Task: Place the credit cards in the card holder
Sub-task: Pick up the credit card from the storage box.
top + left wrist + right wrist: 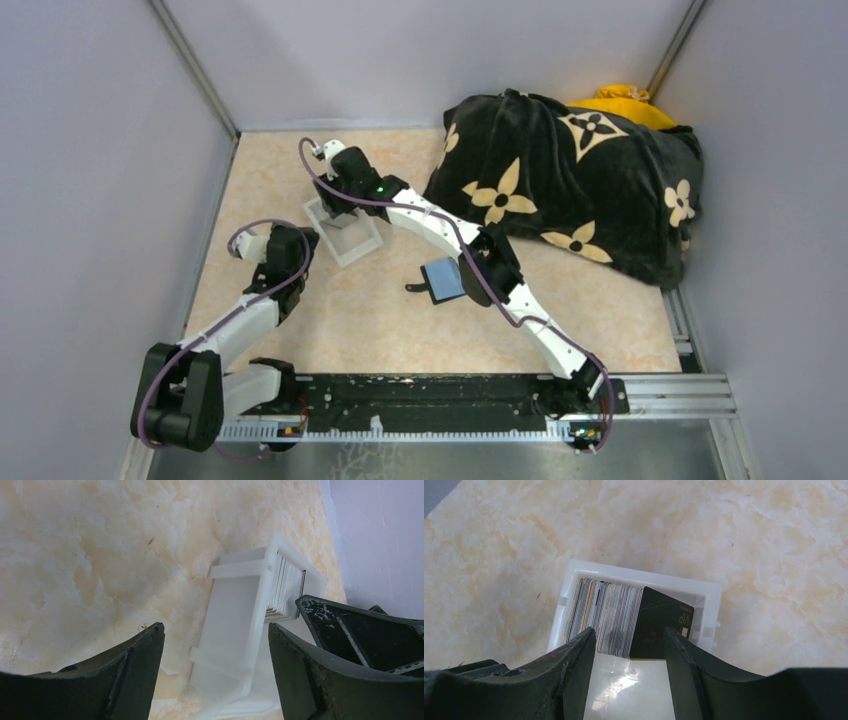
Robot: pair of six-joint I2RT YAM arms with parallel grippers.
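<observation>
**Top view.** Reference item: the pale tray (pixel 355 245) on the surface (pixel 400 330). My right end effector (pixel 338 200) is over the tray's far end. My left end effector (pixel 288 252) is just left of the tray. The card holder (pixel 443 280) lies open to the right of the tray, nearer my bases and apart from it.

**Left wrist view.** My left fingers (pixel 135 670) are spread and pinch nothing. The tray lies in the gap between them. The credit cards (pixel 285 587) stand on edge in its far end.

**Right wrist view.** My right fingers (pixel 574 670) are spread, their tips straddling the near edge of the card stack in the tray. A black card (pixel 664 622) closes the stack's right end. I cannot tell whether the pads touch the cards.
</observation>
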